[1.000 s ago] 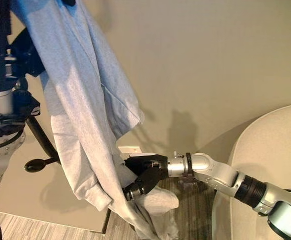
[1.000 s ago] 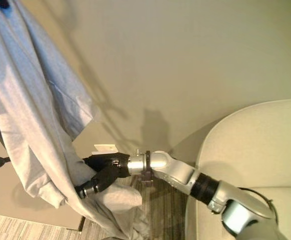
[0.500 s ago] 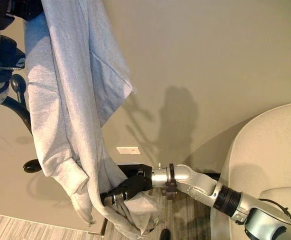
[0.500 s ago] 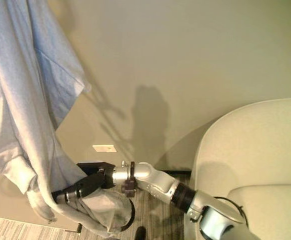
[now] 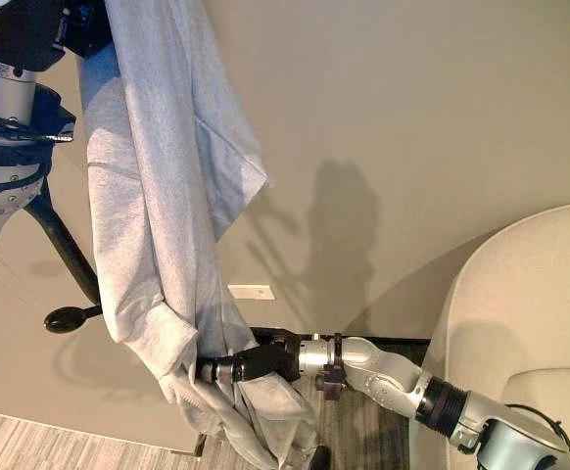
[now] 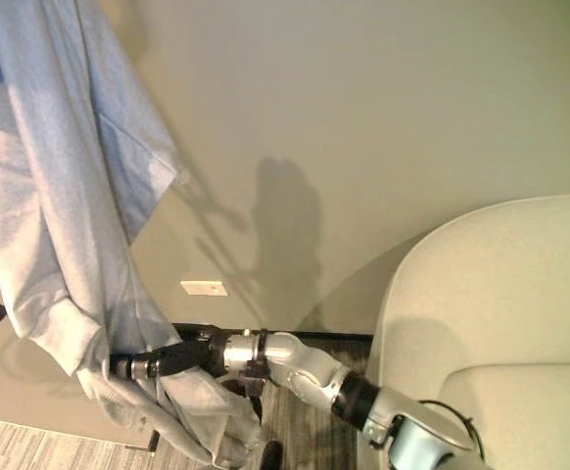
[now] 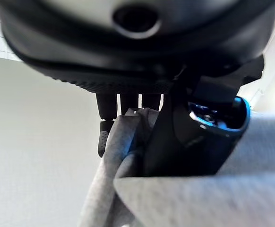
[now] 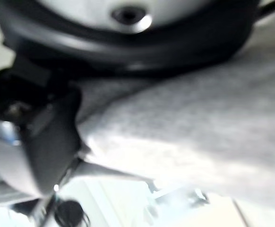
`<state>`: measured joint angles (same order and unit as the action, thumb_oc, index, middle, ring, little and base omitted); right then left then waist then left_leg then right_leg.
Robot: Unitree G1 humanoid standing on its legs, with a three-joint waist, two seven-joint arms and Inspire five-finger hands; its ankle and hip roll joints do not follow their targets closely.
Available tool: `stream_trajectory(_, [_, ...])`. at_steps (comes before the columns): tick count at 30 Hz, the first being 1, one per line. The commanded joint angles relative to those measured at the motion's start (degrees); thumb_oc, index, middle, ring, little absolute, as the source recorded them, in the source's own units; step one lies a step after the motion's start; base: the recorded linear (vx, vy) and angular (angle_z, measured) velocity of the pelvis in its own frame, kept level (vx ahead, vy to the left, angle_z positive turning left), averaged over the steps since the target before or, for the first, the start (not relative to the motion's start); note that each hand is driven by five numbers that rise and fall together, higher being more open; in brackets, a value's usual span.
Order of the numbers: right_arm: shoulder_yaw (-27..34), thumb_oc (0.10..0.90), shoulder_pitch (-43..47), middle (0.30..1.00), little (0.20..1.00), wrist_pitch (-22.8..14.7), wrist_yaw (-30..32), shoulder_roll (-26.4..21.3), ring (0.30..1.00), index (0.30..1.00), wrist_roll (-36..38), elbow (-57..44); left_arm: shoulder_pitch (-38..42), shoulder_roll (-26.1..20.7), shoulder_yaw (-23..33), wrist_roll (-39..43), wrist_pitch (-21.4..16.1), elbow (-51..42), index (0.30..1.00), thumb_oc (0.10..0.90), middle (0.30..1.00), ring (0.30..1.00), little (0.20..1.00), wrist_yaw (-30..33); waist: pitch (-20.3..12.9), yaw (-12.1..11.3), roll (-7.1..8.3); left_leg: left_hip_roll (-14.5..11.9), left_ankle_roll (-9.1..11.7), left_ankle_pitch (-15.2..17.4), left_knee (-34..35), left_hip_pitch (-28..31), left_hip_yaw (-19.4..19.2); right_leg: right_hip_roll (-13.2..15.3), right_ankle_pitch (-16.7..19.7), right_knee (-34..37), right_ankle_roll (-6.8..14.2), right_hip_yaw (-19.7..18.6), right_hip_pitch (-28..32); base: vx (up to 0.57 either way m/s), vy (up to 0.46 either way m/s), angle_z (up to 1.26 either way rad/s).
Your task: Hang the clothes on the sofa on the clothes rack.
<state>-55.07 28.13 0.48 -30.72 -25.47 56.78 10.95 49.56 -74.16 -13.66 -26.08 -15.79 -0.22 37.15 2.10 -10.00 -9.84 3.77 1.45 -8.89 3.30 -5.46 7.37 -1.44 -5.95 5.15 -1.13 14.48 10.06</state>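
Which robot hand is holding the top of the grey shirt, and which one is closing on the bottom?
The left hand grips the top of the grey shirt, held high. The right hand is closing on the bottom, low near the floor.

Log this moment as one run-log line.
left hand: holds grey garment up | right hand: closing on its lower end | sofa: at right

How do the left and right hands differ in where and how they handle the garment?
The left hand grips the grey sweatshirt up high, fingers curled over a bunched fold. The right hand reaches out low and is closing on the hanging bottom end near the floor. Only the left is shut on the sweatshirt.
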Motion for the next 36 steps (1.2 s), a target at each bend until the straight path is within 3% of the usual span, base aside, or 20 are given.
stream_trajectory(1, [0.29,0.400,-1.80,0.300,0.300,-1.91,-0.42,1.64,0.300,0.300,3.62,-1.48,6.74,-2.80,7.93,2.36,7.80,9.78,0.300,0.400,0.300,0.300,0.300,6.18,-4.40,-0.66,0.49,-5.81,4.02,1.68,-0.49,-0.63,-2.45,2.74,1.54,-0.15,4.67,-0.92,-6.10,0.03,-0.012,-0.05])
stream_trajectory(8, [10.16,0.400,-7.42,0.300,0.300,-5.69,2.52,-5.24,0.300,0.300,2.82,-2.17,0.16,-7.87,13.41,3.55,6.97,11.76,0.300,0.400,0.300,0.300,0.300,6.18,-4.60,0.34,1.60,-6.12,4.09,2.52,-1.33,-0.47,-2.77,2.50,1.44,-0.15,4.59,-1.26,-5.77,0.02,-0.002,-0.05])
stream_trajectory(11, [17.33,0.400,-8.82,0.300,0.300,-9.44,6.16,-7.61,0.300,0.300,1.71,-2.61,-5.72,-10.22,17.74,3.92,6.33,10.98,0.300,0.400,0.300,0.300,0.300,6.42,-4.86,0.30,2.09,-6.23,4.05,2.67,-1.42,-0.31,-2.85,2.52,1.45,-0.15,4.69,-1.31,-5.61,0.00,0.000,0.00])
stream_trajectory(14, [23.87,0.400,-8.62,0.300,0.300,-13.47,9.91,-11.35,0.300,0.300,-3.88,-6.13,-13.11,-11.70,23.91,3.55,6.26,9.69,0.300,0.400,0.300,0.300,0.300,6.49,-5.26,-0.09,2.75,-6.33,3.99,2.82,-1.39,-0.23,-2.84,2.56,1.44,-0.15,4.80,-1.31,-5.55,0.00,0.000,0.00])
stream_trajectory(15, [23.82,0.400,-8.70,0.300,0.300,-13.42,10.09,-11.49,0.300,0.300,-4.06,-6.40,-14.22,-11.56,25.05,3.53,6.23,9.43,0.300,0.400,0.300,0.300,0.300,6.47,-5.24,-0.07,2.62,-6.32,3.98,2.83,-1.40,-0.23,-2.89,2.57,1.43,-0.15,4.81,-1.36,-5.57,0.00,0.000,0.00])
stream_trajectory(18, [33.09,0.400,-8.50,0.300,0.300,-19.26,16.04,-13.42,0.300,0.300,-10.99,-11.02,-25.55,-11.25,35.25,1.84,6.33,6.99,0.300,0.400,0.300,0.300,0.300,7.38,-5.70,-0.89,3.08,-6.34,3.72,3.14,-1.49,-0.12,-2.90,2.57,1.44,-0.15,4.80,-1.41,-5.48,0.01,0.011,0.00])
stream_trajectory(20, [39.27,0.400,-7.23,0.300,0.300,-23.95,24.05,-15.96,0.300,0.300,-25.39,-15.71,-40.66,-8.97,49.90,-0.66,6.46,3.58,0.300,0.400,0.300,0.300,0.300,8.47,-6.00,-1.69,2.97,-6.36,3.49,3.39,-1.62,-0.19,-2.83,2.48,1.19,-0.15,4.75,-1.56,-5.33,0.03,0.030,-0.04])
stream_trajectory(21, [41.81,0.400,-5.28,0.300,0.300,-26.26,31.09,-15.18,0.300,0.300,-33.85,-17.72,-49.23,-6.29,58.40,-2.48,6.67,0.30,0.300,0.400,0.300,0.300,0.300,9.89,-6.08,-2.13,2.91,-6.29,3.32,3.56,-1.75,-0.28,-2.59,2.48,1.16,-0.15,4.66,-1.49,-5.34,0.02,0.028,-0.12])
stream_trajectory(22, [42.26,0.400,-3.13,0.300,0.300,-27.23,35.47,-14.41,0.300,0.300,-39.38,-18.91,-53.14,-5.31,62.46,-3.12,6.85,-0.72,0.300,0.400,0.300,0.300,0.300,11.23,-6.18,-2.66,2.98,-6.23,3.18,3.53,-1.79,-0.42,-2.29,2.46,1.10,-0.15,4.60,-1.38,-5.32,0.01,0.023,0.08])
stream_trajectory(23, [42.47,0.400,-2.19,0.300,0.300,-27.37,37.59,-13.69,0.300,0.300,-41.74,-19.57,-55.15,-4.74,64.48,-3.26,7.13,-0.93,0.300,0.400,0.300,0.300,0.300,11.97,-6.20,-2.78,3.04,-6.16,3.11,3.52,-1.80,-0.49,-2.09,2.44,1.10,-0.15,4.56,-1.32,-5.28,0.00,0.022,0.21])
stream_trajectory(25, [44.84,0.400,1.22,0.300,0.300,-27.18,46.50,-14.37,0.300,0.300,-54.36,-21.89,-61.27,-2.11,69.51,-4.24,7.52,-1.52,0.300,0.400,0.300,0.300,0.300,13.91,-6.47,-4.46,3.64,-5.89,2.95,3.42,-1.77,-0.73,-1.34,2.23,1.00,-0.15,4.45,-0.90,-5.20,0.00,0.026,0.21])
stream_trajectory(32, [46.36,0.400,5.54,0.300,0.300,-26.44,55.79,-13.16,0.300,0.300,-63.61,-23.29,-67.76,2.33,75.12,-4.91,7.99,-2.85,0.300,0.400,0.300,0.300,0.300,16.12,-6.50,-5.79,4.60,-5.70,2.92,3.18,-1.75,-1.06,-0.23,1.95,0.90,-0.15,4.24,-0.25,-5.25,-0.01,0.005,0.20])
stream_trajectory(36, [46.56,0.400,6.99,0.300,0.300,-24.65,59.18,-12.15,0.300,0.300,-67.43,-22.91,-68.43,5.74,75.37,-4.12,7.24,-4.22,0.300,0.400,0.300,0.300,0.300,16.78,-6.58,-6.32,5.31,-5.64,2.96,2.82,-1.49,-1.26,0.42,1.75,0.73,-0.15,4.01,0.16,-5.30,0.00,0.001,0.03])
